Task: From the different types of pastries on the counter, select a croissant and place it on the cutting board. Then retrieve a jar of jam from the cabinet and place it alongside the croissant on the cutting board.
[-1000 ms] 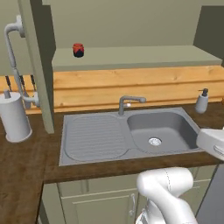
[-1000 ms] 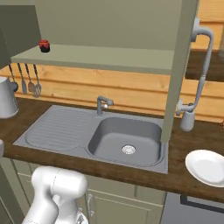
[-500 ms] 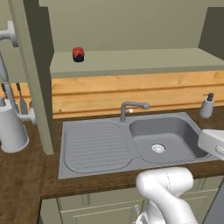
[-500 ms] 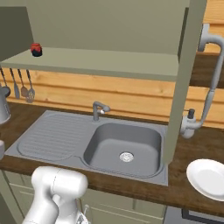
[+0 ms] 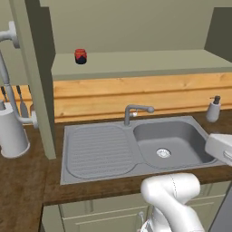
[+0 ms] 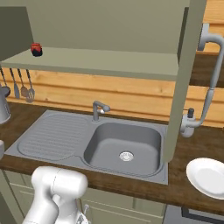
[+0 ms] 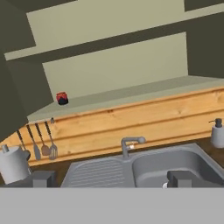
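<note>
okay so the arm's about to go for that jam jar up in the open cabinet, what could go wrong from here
1. The jam jar stands far left on the cabinet shelf, close to the upright cabinet panel; the open end effector could clip that panel on the way in.
2. The jar is small and stands alone, so a slightly off approach might tip it or push it deeper.
3. The faucet and sink lie below; a dropped jar would likely fall there.

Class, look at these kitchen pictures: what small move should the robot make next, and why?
Probably raise the open gripper toward the jam jar on the cabinet shelf. The jar stands alone at the shelf's left end, above the sink, and the gripper is well below it, holding nothing.
</note>
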You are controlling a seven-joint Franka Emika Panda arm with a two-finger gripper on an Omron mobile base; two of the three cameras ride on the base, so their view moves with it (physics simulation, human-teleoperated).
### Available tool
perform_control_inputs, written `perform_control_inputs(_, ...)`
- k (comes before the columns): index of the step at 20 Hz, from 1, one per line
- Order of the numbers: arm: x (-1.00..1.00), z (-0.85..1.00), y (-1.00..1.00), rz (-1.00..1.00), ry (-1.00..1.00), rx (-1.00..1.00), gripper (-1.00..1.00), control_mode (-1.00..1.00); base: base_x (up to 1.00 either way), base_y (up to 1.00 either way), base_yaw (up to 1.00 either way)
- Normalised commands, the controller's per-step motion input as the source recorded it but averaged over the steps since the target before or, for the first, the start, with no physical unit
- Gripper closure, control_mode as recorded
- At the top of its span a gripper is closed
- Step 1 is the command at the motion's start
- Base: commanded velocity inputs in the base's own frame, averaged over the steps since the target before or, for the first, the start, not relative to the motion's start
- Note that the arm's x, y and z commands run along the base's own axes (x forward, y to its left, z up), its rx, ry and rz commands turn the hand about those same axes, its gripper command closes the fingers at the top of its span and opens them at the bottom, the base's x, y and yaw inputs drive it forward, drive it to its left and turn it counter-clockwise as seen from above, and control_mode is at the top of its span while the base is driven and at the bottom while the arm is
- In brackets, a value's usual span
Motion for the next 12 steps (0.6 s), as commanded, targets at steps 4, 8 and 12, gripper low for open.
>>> perform_control_inputs(4, 0.14, 0.92, 0.20, 0.00, 0.12, -0.04, -1.00, -1.00, 0.00, 0.00, 0.00)
perform_control_inputs(8, 0.26, 1.00, 0.38, 0.03, 0.06, -0.14, -1.00, -1.00, 0.00, 0.00, 0.00)
perform_control_inputs(12, 0.13, 0.46, 0.35, 0.07, 0.03, -0.10, -1.00, -1.00, 0.00, 0.00, 0.00)
